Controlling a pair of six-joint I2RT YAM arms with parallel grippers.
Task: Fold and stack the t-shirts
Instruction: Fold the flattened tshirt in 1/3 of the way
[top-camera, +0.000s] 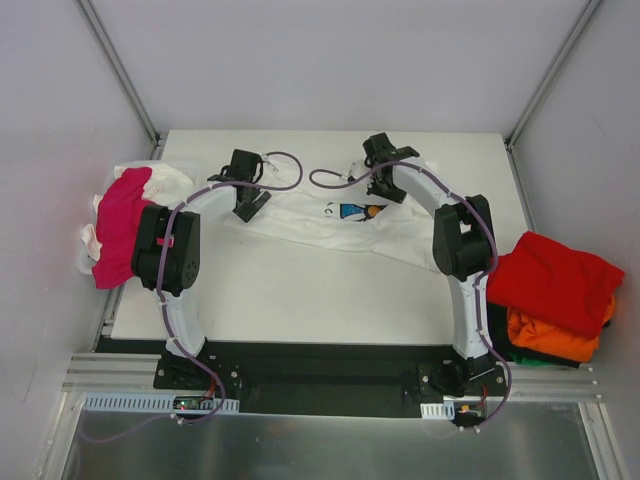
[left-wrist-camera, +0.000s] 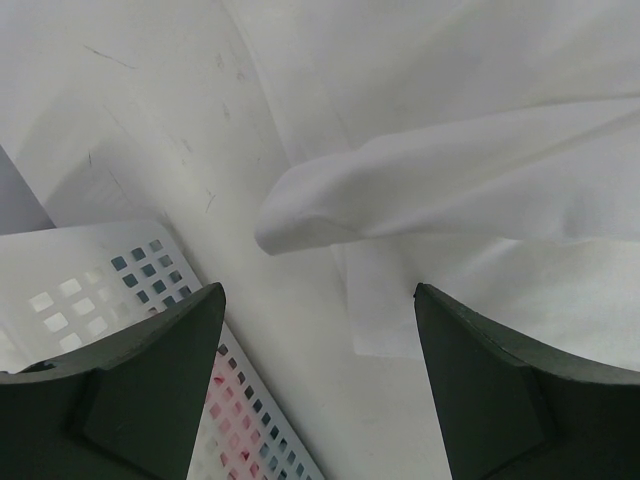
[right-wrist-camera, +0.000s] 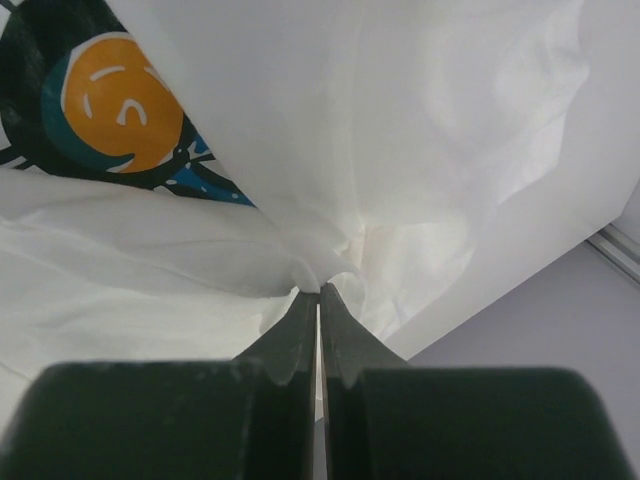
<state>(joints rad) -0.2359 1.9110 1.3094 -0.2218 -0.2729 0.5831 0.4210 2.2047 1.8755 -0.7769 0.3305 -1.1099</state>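
Observation:
A white t-shirt (top-camera: 320, 222) with a blue and orange print (right-wrist-camera: 120, 100) lies spread across the middle of the table. My right gripper (right-wrist-camera: 319, 288) is shut on a bunched pinch of its cloth at the far right edge, just beyond the print; in the top view the right gripper (top-camera: 372, 180) stands over that spot. My left gripper (top-camera: 248, 210) hovers open over the shirt's left end, and a rolled white fold (left-wrist-camera: 420, 190) lies ahead of the left gripper (left-wrist-camera: 320, 290), with nothing between the fingers. A folded red t-shirt (top-camera: 555, 278) rests on an orange one (top-camera: 550, 335) at the right.
A white perforated basket (left-wrist-camera: 100, 290) sits at the table's left edge, holding a magenta-pink t-shirt (top-camera: 120, 232) and white cloth (top-camera: 150, 178). Grey walls and metal posts enclose the table at the back and sides.

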